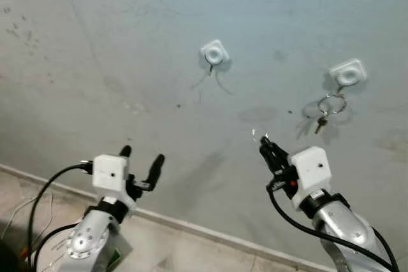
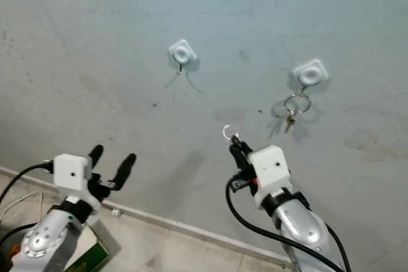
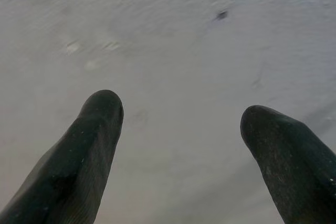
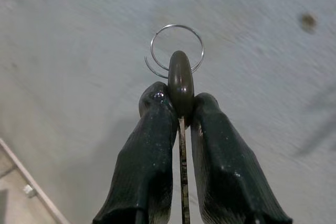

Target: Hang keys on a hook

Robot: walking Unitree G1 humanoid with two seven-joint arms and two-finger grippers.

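My right gripper (image 1: 265,143) is shut on a key (image 4: 181,85) with a dark head and a thin wire ring (image 4: 177,48) sticking out past the fingertips. It points up at the grey wall, below and between two white hooks. The left hook (image 1: 214,53) is bare. The right hook (image 1: 348,72) carries another key ring with keys (image 1: 330,107). My left gripper (image 1: 140,159) is open and holds nothing, low on the left, facing the wall.
The grey wall (image 1: 127,42) meets a light tiled floor at a baseboard line (image 1: 185,226) near the bottom. Black cables (image 1: 44,192) run beside my left arm. A green and white item (image 2: 86,259) lies on the floor at lower left.
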